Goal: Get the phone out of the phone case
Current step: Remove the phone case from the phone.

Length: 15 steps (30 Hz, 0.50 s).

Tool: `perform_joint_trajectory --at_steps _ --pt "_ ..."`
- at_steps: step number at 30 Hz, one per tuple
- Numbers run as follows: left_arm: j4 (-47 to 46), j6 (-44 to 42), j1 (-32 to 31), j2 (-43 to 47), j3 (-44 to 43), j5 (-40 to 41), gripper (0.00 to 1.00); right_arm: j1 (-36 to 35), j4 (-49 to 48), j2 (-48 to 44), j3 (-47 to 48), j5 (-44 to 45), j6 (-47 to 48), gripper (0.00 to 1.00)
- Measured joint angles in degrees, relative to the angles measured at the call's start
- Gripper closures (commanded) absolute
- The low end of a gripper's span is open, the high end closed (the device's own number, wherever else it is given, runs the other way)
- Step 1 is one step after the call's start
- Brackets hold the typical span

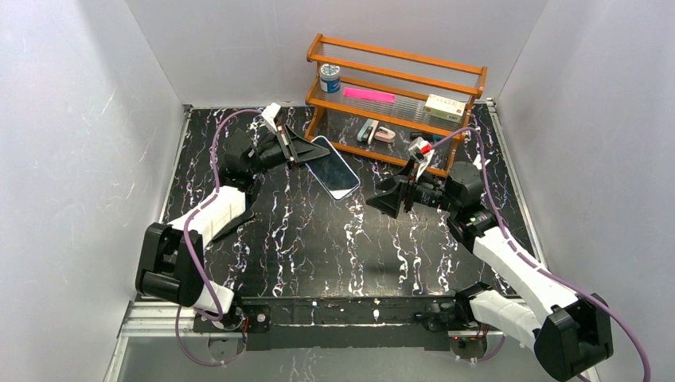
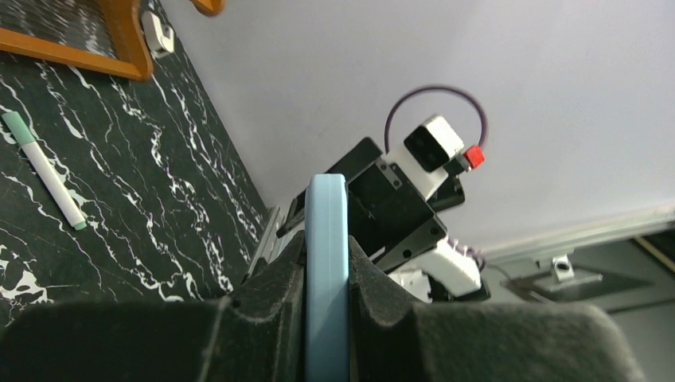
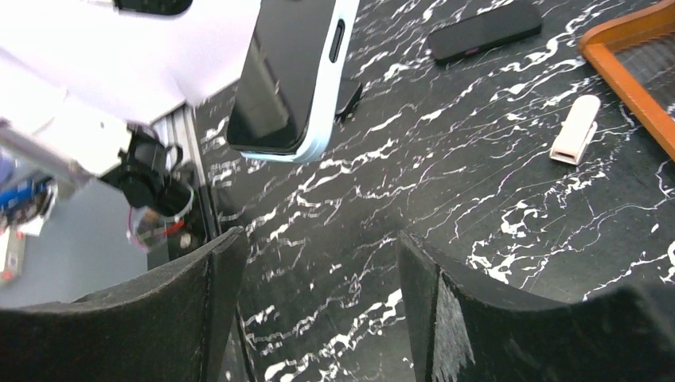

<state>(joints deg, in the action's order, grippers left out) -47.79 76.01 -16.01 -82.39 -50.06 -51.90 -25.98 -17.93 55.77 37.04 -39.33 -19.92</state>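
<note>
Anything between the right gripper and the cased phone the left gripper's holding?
Nothing visible does. The open right gripper faces the phone, which is clamped in the left gripper; the gap between them looks unobstructed.

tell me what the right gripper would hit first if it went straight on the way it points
Most likely the free end of the phone, which the left gripper holds up just ahead of the open right gripper. Depth is unclear, so it might slip under the phone and meet the table.

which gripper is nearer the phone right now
Left. The left gripper is clamped on one end of the phone. The right gripper stands open, apart from the other end, touching nothing.
</note>
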Motion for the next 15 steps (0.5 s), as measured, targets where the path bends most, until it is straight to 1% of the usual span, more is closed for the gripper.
perform_joint_trajectory --at_steps 7,11,15 --pt "0.2 -5.0 0.0 -0.3 -2.6 -7.6 1.00 0.0 8.4 6.4 7.8 -9.9 11.3 0.36" --pt "0.3 -7.1 0.0 -0.3 -3.1 -9.7 1.00 0.0 11.0 8.8 10.9 -15.1 15.4 0.39" --pt "1.7 -8.9 0.0 -0.3 -3.2 -10.3 1.00 -0.4 12.0 10.4 12.5 -19.3 17.4 0.42"
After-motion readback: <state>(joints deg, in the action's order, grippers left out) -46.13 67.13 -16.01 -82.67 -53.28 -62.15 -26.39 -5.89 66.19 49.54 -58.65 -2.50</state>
